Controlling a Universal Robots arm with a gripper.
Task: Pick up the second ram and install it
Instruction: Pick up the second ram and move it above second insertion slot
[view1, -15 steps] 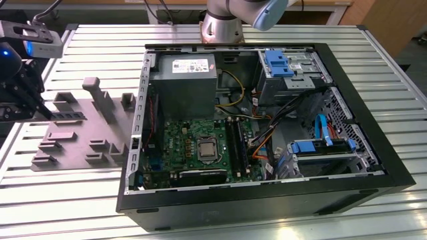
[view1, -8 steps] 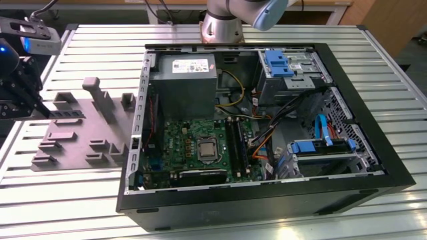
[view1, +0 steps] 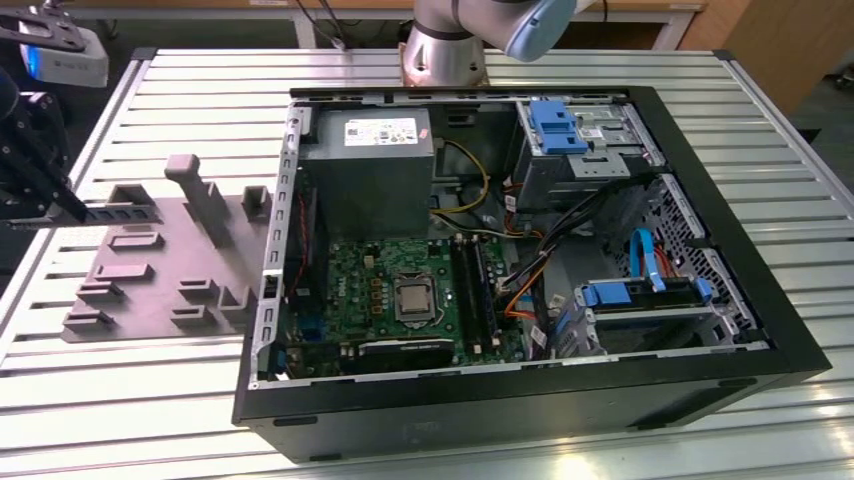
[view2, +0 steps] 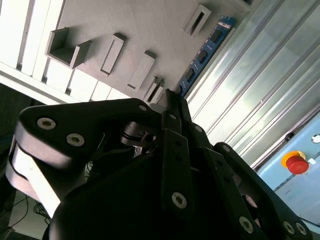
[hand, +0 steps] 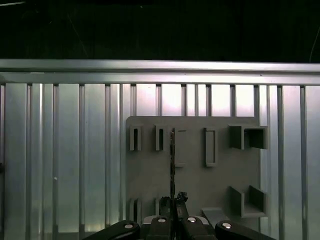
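Observation:
My gripper is shut on the second ram, a thin blue circuit-board stick with dark chips that juts out beyond the fingertips. In the first wrist view the ram shows edge-on as a dark line running out from the gripper over the grey tray. In the exterior view the black gripper is at the far left edge, beside the tray. The green motherboard lies in the open case, with its long black socket rails to the exterior view's right of the processor.
The open black computer case sits mid-table, holding a grey power supply, blue drive brackets and loose cables. The arm's base stands behind it. The table is slatted aluminium. A red button shows off the table.

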